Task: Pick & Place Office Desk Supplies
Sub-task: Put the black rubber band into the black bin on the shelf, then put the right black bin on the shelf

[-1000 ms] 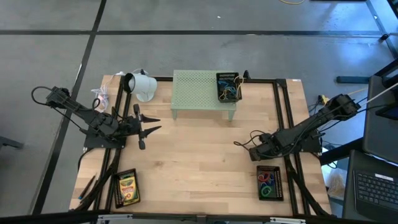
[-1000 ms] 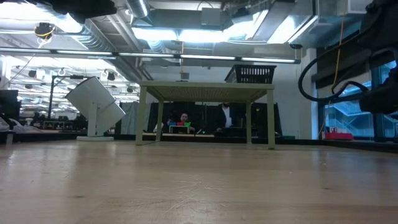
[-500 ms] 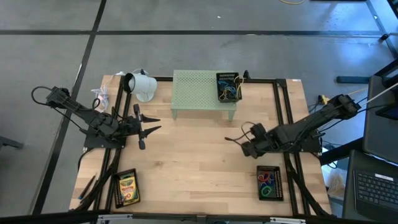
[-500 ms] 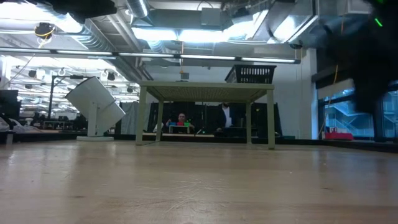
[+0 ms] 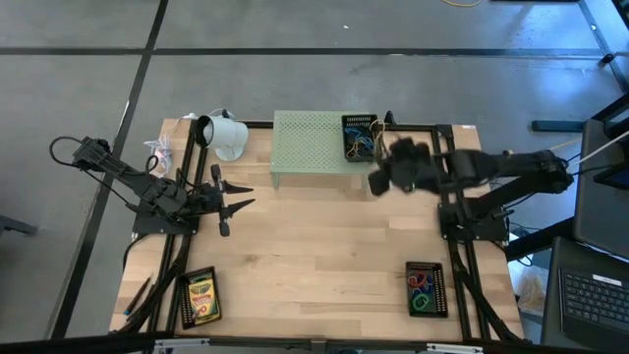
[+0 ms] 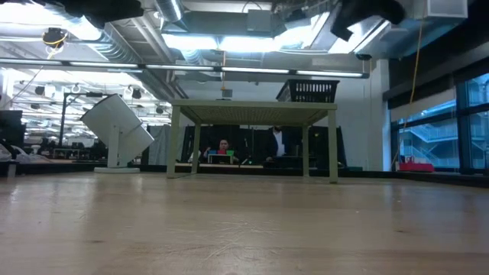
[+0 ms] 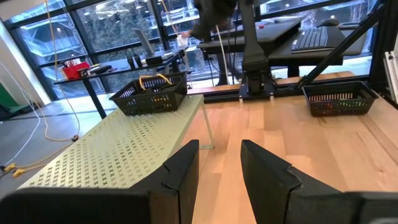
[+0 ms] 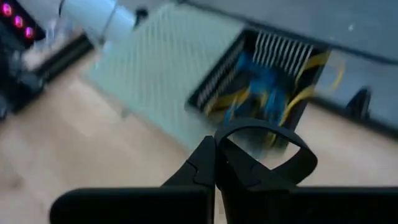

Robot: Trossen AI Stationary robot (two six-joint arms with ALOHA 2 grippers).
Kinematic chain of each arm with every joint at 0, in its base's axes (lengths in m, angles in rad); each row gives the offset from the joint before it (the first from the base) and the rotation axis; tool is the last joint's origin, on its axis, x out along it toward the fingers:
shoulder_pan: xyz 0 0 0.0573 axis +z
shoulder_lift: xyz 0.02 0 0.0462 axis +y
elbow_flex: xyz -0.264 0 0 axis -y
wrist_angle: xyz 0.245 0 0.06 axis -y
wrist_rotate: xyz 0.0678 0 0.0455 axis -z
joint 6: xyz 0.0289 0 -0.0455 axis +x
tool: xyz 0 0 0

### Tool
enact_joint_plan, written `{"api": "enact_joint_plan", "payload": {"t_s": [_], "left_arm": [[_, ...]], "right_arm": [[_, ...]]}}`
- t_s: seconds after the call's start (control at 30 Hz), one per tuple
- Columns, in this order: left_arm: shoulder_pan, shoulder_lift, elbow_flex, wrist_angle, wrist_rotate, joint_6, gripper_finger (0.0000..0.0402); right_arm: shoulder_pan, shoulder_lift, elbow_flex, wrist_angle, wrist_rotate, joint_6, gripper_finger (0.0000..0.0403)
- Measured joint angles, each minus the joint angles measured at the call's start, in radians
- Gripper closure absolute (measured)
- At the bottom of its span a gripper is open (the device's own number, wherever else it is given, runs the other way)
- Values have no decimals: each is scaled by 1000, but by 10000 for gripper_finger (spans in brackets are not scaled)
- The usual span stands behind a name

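Two arms in play: right gripper (image 5: pixel 376 182), fingers pinched together on a black loop (image 8: pixel 264 149), nears the stand's basket (image 5: pixel 360 138) (left gripper (image 5: pixel 239 197) waits, fingers apart).

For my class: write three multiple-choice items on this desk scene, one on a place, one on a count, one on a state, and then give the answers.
1. Where does the black basket of blue and yellow items stand?
A on the pale green stand
B on the floor
C under the white lamp
2. How many baskets rest on the wooden tabletop?
A none
B two
C five
3. The right gripper's fingers are
A wide apart
B shut
C missing
Answers: 1 A, it sits on the stand's right end. 2 B, crayon box basket and rubber-band basket. 3 B, tips meet.
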Motion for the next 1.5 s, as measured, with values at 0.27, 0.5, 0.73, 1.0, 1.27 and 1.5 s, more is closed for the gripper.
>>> {"api": "enact_joint_plan", "payload": {"t_s": [0.27, 0.5, 0.73, 1.0, 1.27, 1.5], "left_arm": [[0, 0, 0, 0, 1, 0, 288], [0, 0, 0, -2, 2, -2, 288], [0, 0, 0, -7, 2, -23, 288], [0, 0, 0, -8, 2, -24, 288], [0, 0, 0, -8, 2, -24, 288], [0, 0, 0, -8, 2, -24, 288]], "right_arm": [[-278, 43, 16, 205, -142, -238, 396], [-447, 147, 15, 316, -270, -336, 396], [-506, 210, 15, 325, -367, -348, 383], [-508, 213, 15, 341, -367, -412, 289], [-508, 212, 28, 326, -439, -412, 186], [-475, 210, 154, 195, -709, -315, 175]]}}
